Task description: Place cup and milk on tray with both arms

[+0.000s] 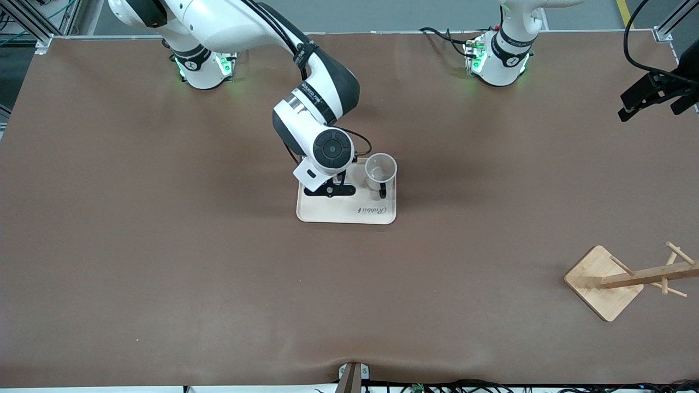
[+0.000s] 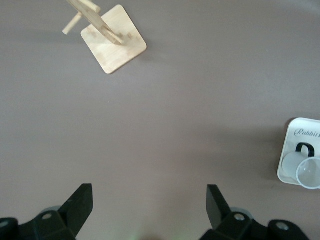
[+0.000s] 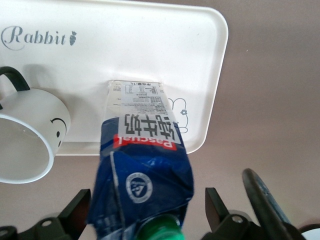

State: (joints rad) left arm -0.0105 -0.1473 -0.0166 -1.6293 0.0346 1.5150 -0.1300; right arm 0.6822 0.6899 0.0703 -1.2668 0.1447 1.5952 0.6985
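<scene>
Cream tray [image 1: 327, 214] near the middle of the brown table [image 1: 164, 245], script lettering along its edge nearer the front camera. On it, white cup [image 1: 380, 172] upright, at the corner toward the left arm's end and farther from the front camera, black handle turned toward the lettering, smiley face visible on its side in the right wrist view [image 3: 30, 135]. Beside the cup, toward the right arm's end of the tray, dark-blue milk carton [image 3: 142, 170] standing upright on the tray [image 3: 190, 60], pale lower part down, red band across the middle, green cap on top; hidden under the wrist in the front view.

Right gripper [image 1: 329, 190] low over the tray, straddling the milk [image 3: 142, 170]: fingers [image 3: 75, 212] spread wide, one on each side of the carton, a gap visible between each pad and the carton, nothing gripped.

Left gripper [image 1: 652, 98] waiting in the air over the left arm's end of the table, fingers [image 2: 80, 202] wide apart and holding nothing.

Wooden rack [image 1: 628, 278] on a square base near the left arm's end of the table, nearer the front camera than the tray, well apart from it.
</scene>
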